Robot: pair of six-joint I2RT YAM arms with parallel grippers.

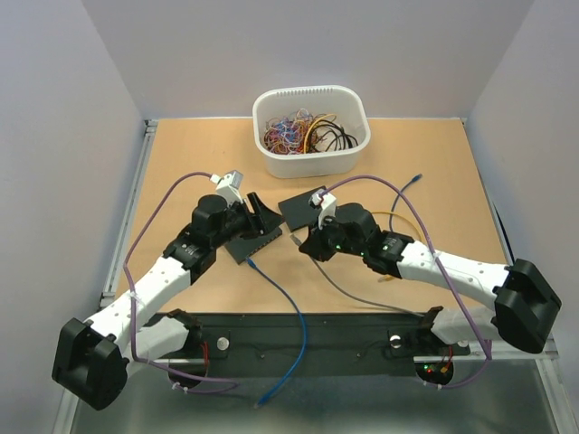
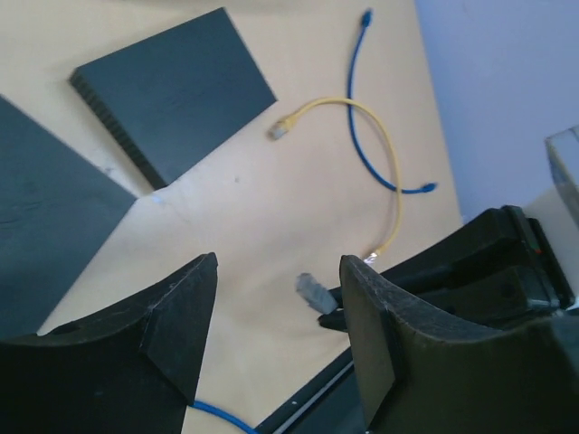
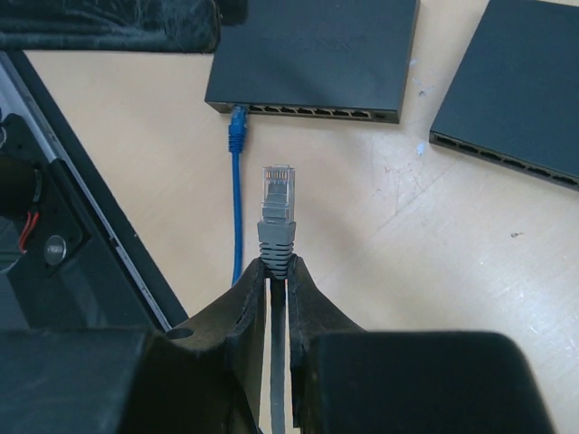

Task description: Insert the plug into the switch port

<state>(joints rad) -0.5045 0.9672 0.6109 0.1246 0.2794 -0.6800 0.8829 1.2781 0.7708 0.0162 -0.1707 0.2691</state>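
Though barely seen from above, the grey plug [image 3: 278, 203] sits pinched in the right pincer [image 3: 279, 271], near the switch [image 3: 312, 54]; left pincer [image 2: 279, 271] spread.

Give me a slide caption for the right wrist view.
Right tool pinching a grey plug, aimed at the switch whose end port holds a blue cable.

Bright, even light falls from overhead across the tabletop [image 1: 181, 163], leaving only faint, soft shadows toward its near edge. The top view is sharp throughout, with no glare. In the left wrist view the left claw [image 2: 280, 262] is dark and fairly clear-edged, while the tabletop beyond is blurred. In the right wrist view the plug [image 3: 278, 203] is sharp, and the right claw [image 3: 278, 267] below it is near-black and blurred.
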